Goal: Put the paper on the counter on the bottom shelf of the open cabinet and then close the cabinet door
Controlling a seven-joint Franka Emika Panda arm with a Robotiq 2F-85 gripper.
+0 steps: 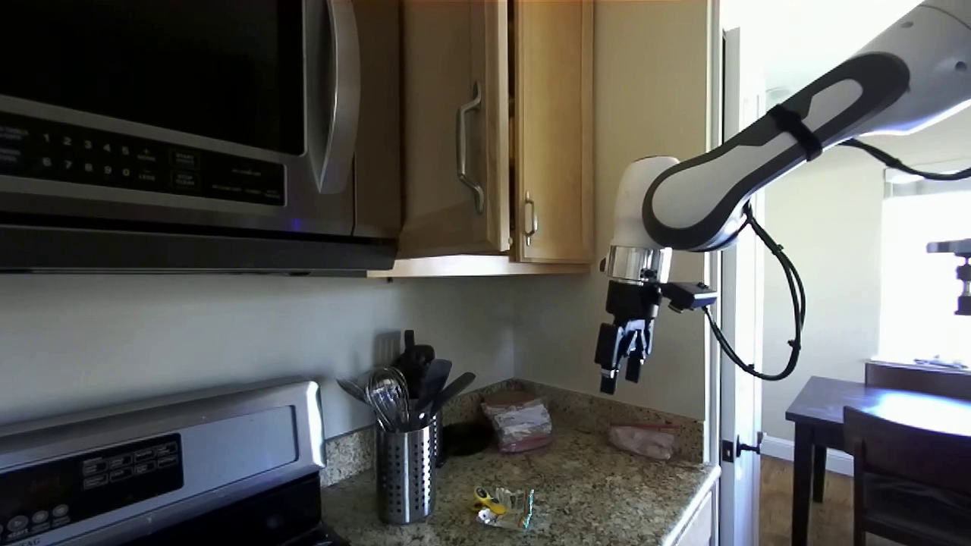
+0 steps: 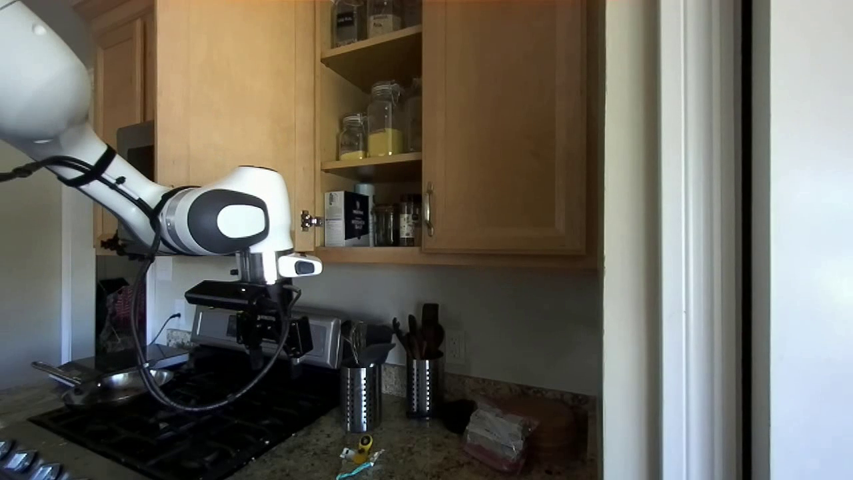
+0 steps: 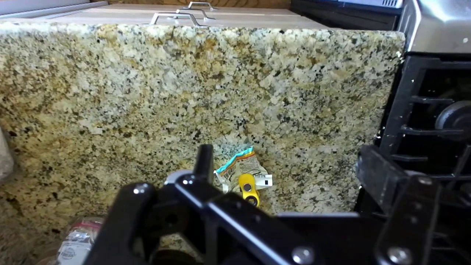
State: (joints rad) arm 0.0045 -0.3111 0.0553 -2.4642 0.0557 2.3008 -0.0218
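Note:
The paper, a small crumpled wrapper with a cyan edge, lies on the granite counter with a yellow clip on it. My gripper is open and empty, pointing down well above the counter. In the wrist view the paper shows near the left finger, which partly covers the clip. The cabinet door stands open. The bottom shelf of the cabinet holds a box and jars; its inside is mostly hidden in an exterior view.
Metal utensil cups stand near the paper. A brownish packet and a pale flat lump lie at the back. The closed adjoining door is right of the opening. A microwave and stove are beside.

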